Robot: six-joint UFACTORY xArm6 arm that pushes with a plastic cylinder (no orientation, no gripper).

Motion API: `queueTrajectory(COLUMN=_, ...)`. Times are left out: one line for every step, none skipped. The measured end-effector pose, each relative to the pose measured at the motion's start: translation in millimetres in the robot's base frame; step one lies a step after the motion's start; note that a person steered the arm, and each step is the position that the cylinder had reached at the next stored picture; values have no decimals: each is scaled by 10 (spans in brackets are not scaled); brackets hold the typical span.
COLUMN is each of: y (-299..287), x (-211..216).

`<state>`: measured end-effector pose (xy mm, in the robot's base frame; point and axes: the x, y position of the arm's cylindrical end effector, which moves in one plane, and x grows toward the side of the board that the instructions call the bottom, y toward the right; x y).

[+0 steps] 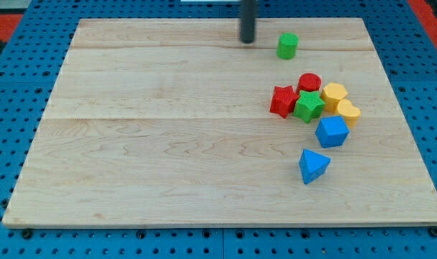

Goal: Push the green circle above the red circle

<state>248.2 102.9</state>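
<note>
The green circle (288, 45) stands near the view's top, right of centre. The red circle (309, 82) lies below it and slightly to the right, at the top of a cluster of blocks. My tip (247, 40) is a dark rod end resting on the board to the left of the green circle, with a small gap between them. It touches no block.
The cluster holds a red star (282, 101), a green star (309, 106), two yellow blocks (334, 93) (348, 111) and a blue cube-like block (331, 132). A blue triangle (313, 165) lies below them. The wooden board (168, 144) sits on a blue pegboard.
</note>
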Motion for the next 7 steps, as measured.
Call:
queueTrajectory(y=598, x=-127)
queueTrajectory(y=544, x=390)
queueTrajectory(y=872, x=355)
queueTrajectory(y=1042, x=367)
queueTrajectory(y=707, x=645)
queueTrajectory(y=300, x=758)
queueTrajectory(y=581, x=796)
